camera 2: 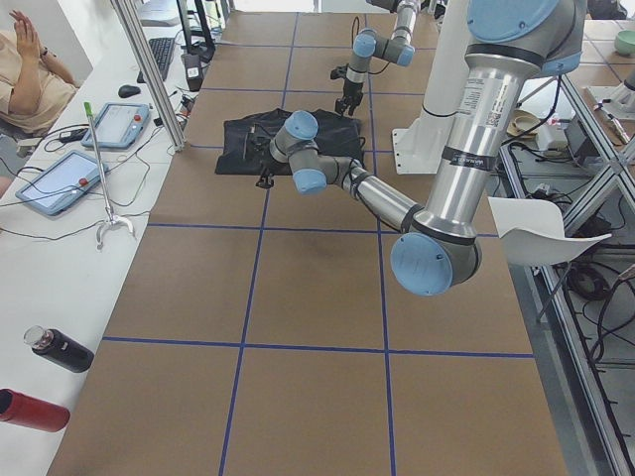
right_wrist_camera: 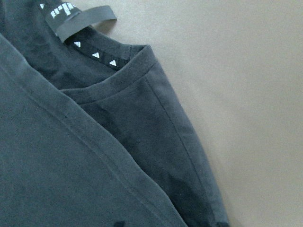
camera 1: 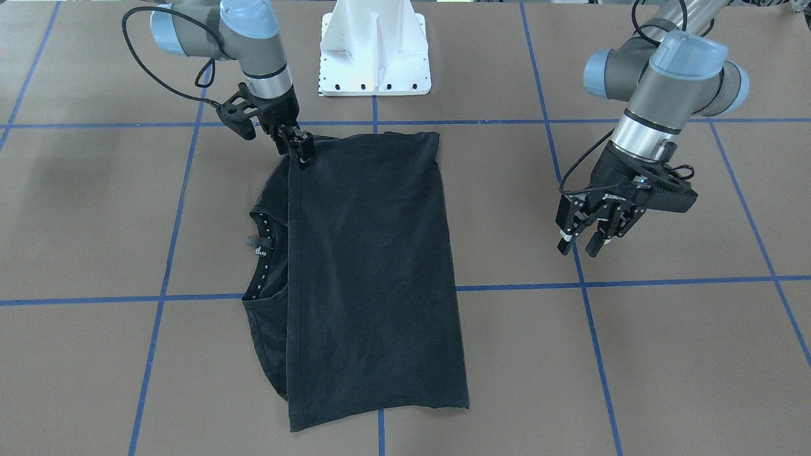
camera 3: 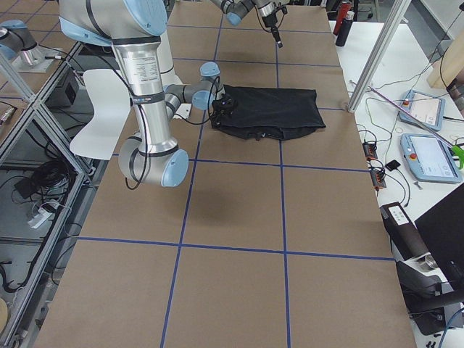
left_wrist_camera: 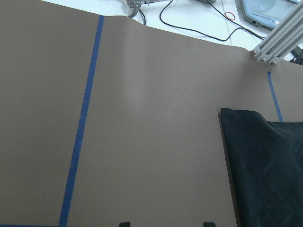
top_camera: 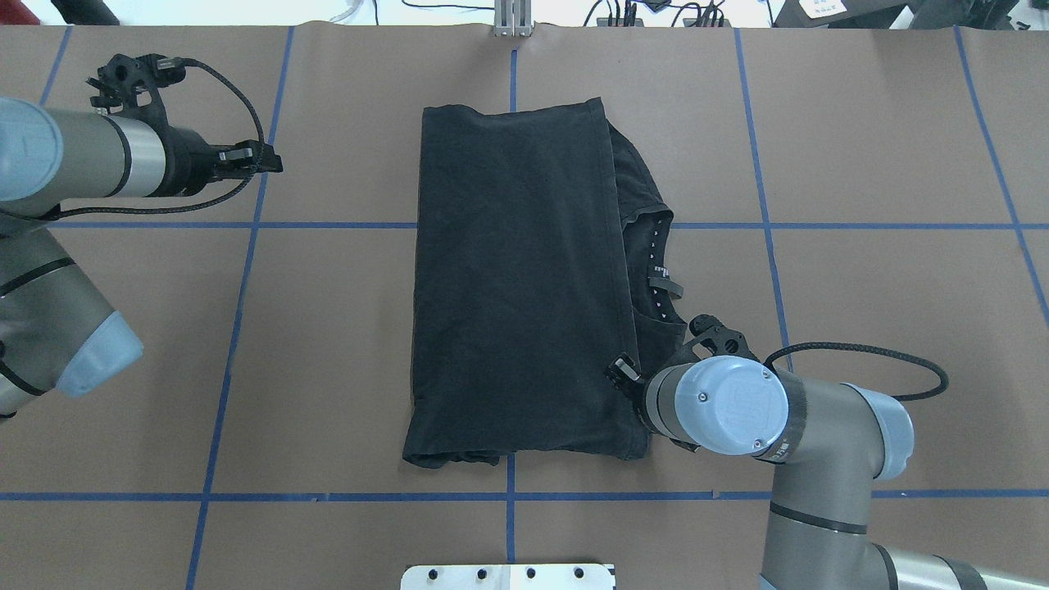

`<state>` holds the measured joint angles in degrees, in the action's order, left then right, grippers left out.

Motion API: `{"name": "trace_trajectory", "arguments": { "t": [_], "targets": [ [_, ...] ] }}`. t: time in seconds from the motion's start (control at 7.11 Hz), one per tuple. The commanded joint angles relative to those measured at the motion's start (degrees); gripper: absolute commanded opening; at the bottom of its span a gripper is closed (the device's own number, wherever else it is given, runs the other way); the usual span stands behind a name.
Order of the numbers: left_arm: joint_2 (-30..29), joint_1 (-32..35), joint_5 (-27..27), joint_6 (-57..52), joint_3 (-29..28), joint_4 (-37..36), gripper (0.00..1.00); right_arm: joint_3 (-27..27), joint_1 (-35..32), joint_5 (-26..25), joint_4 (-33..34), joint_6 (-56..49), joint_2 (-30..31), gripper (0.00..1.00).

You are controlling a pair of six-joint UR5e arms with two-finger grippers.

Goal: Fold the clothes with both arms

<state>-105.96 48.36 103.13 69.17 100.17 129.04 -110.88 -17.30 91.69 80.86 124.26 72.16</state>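
**A:** Table?
**B:** Brown table (top_camera: 328,328) with a blue tape grid (top_camera: 238,328). The black shirt (top_camera: 516,287) lies flat mid-table, folded over on itself. Its long side runs near to far, straight out from the white base (camera 1: 375,57).

**A:** Arms?
**B:** The right arm (camera 1: 247,38) reaches down to the shirt's near right corner. The left arm (camera 1: 665,82) is well left of the shirt, over bare table.

**A:** Grippers?
**B:** Left gripper (camera 1: 580,246): fingers spread, nothing between them, held above the table by a tape line and off the cloth. Right gripper (camera 1: 303,157): down at the top layer's hem, at the near right corner. Its wrist view shows the tips apart with the cloth lying flat under them, so it's spread, not pinching. I can't tell whether it touches the fabric.

**A:** Which parts of the shirt show?
**B:** The top layer covers most of it. The collar (top_camera: 656,262) and a shoulder strip stick out past its right edge. A grey tag (right_wrist_camera: 80,19) with white lettering loops out of the neck. A row of small white triangles (right_wrist_camera: 95,55) runs along the inner neck band.
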Motion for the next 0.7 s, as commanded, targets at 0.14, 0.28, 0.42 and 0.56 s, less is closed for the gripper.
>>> {"name": "trace_trajectory", "arguments": {
  "t": [0.14, 0.28, 0.42, 0.56],
  "targets": [
    [0.0, 0.0, 0.0, 0.0, 0.2, 0.1, 0.60, 0.0, 0.7, -0.6, -0.3, 1.3, 1.4, 0.71],
    [0.0, 0.0, 0.0, 0.0, 0.2, 0.1, 0.60, 0.0, 0.9, -1.0, -0.3, 1.3, 1.2, 0.71],
    [0.0, 0.0, 0.0, 0.1, 0.3, 0.0, 0.60, 0.0, 1.3, -1.0, -0.2, 1.3, 0.8, 0.72],
    [0.1, 0.0, 0.0, 0.1, 0.2, 0.0, 0.60, 0.0, 1.9, -1.1, -0.3, 1.3, 1.4, 0.72]
  ]
}}
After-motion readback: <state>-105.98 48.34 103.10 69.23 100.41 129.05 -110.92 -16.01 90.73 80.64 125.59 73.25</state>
